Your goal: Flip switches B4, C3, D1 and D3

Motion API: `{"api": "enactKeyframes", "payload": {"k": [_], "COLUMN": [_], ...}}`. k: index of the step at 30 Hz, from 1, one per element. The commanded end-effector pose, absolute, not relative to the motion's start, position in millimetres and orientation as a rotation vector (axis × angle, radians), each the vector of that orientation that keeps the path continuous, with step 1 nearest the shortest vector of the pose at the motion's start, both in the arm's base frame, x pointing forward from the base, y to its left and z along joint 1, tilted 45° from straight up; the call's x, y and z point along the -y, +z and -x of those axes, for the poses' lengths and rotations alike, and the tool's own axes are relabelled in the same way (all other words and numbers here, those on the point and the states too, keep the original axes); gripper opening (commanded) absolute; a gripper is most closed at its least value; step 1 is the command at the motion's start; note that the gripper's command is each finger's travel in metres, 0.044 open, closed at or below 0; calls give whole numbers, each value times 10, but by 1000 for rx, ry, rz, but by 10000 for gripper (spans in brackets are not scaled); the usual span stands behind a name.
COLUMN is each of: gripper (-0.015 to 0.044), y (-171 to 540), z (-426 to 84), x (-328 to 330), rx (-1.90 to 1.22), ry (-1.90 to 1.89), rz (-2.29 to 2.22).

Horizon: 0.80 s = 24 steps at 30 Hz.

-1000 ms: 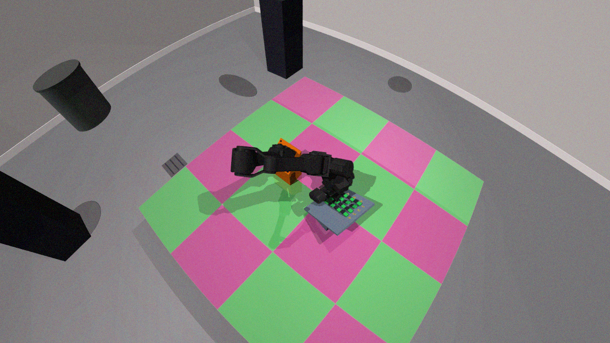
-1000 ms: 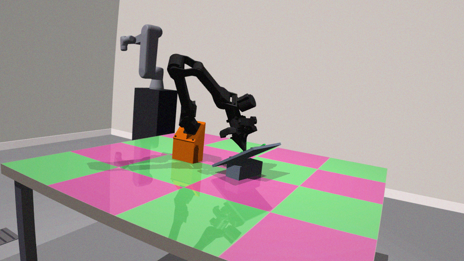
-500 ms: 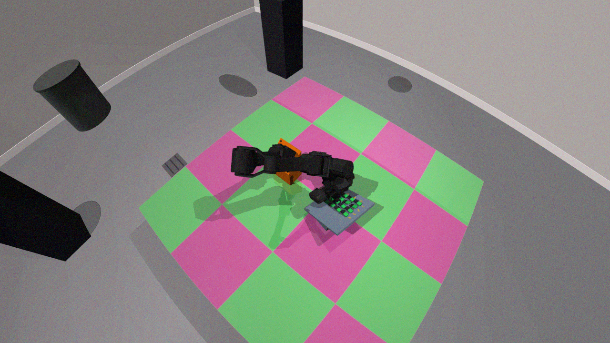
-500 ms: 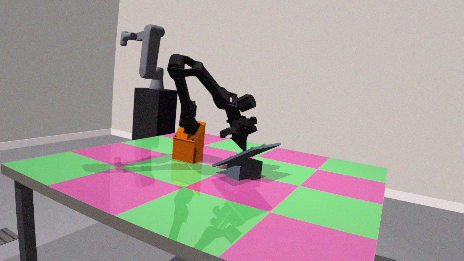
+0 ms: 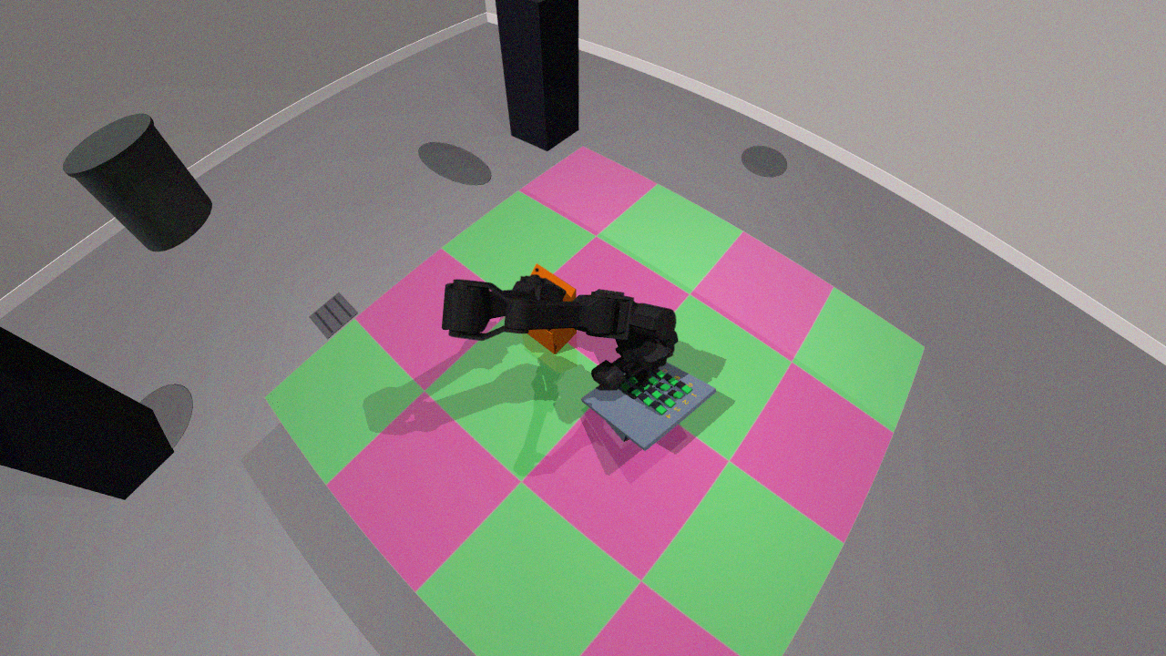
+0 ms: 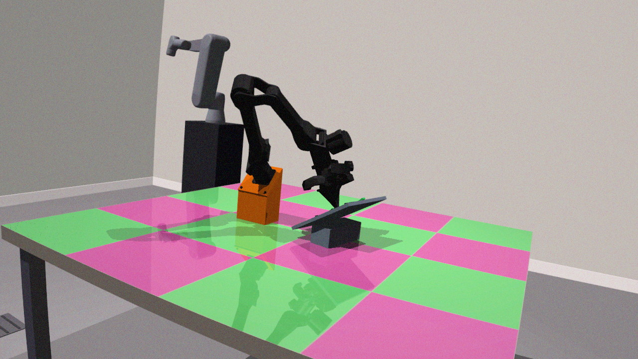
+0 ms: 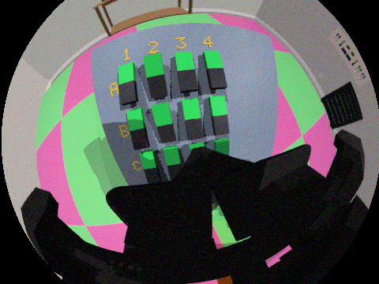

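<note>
Closed black hand (image 5: 634, 382) (image 6: 335, 206) (image 7: 198, 151) — low over tilted panel (image 5: 644, 424) (image 6: 307, 220) (image 7: 253, 95), green-and-black switches (image 5: 668, 391) (image 7: 185, 71) on it
</note>
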State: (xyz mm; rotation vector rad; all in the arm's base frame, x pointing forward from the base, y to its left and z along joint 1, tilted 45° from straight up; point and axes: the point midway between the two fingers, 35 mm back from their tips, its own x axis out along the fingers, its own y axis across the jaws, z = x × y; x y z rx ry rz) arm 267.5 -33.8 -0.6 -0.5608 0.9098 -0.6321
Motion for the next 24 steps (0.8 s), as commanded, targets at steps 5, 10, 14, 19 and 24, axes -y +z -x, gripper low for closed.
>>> {"api": "enactKeyframes", "payload": {"k": [5, 10, 14, 19, 24], "gripper": [0, 0, 0, 0, 0], "y": [-24, -28, -31, -34, -17], "z": [-2674, -2678, -2680, -2683, -2683], "x": [352, 356, 360, 365, 346], "rx": [-916, -916, -916, -916, -911], "ry": [-629, -629, -629, -629, -632], "rz": [562, 562, 562, 562, 559]}}
